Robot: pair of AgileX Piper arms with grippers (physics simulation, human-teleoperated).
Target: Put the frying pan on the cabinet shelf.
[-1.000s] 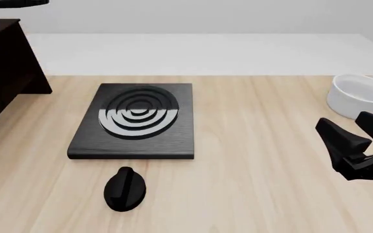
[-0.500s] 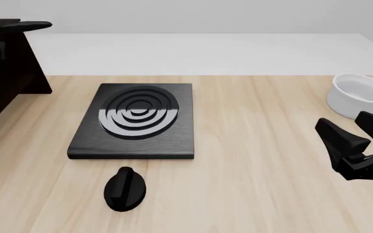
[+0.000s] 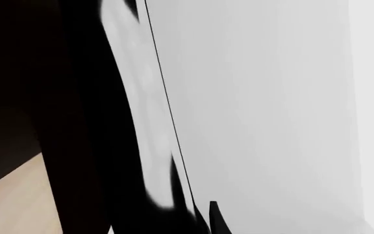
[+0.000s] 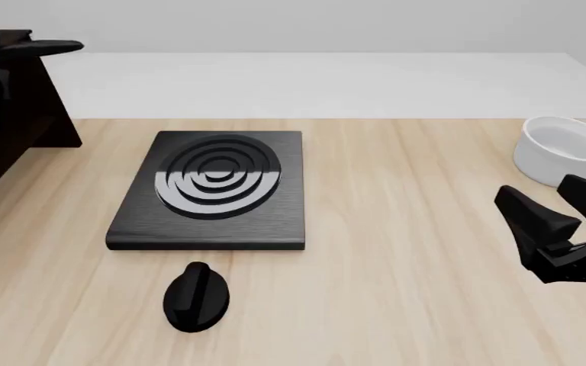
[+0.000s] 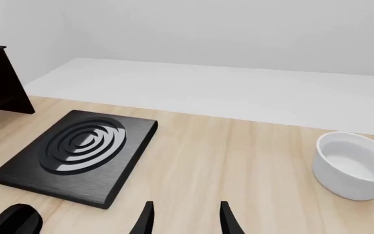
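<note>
Frying pan (image 4: 30, 47) at the cabinet (image 4: 8, 114) top, far left; release unconfirmed, left gripper's state indiscernible. Right gripper (image 4: 568, 221) open, idle.

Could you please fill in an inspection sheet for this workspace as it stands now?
Surface: light wooden tabletop, flat.
Job's things: very dark brown wooden cabinet at far left; a black bar like the long black frying pan handle juts out at its top; pan body not distinguishable.
Clutter: square black burner plate with rings; small black oval knob; round white bowl.
Grippers: right gripper jaws open, empty; left gripper cannot be made out.
Cables: nothing seen.
Surroundings: plain pale grey backdrop.
</note>
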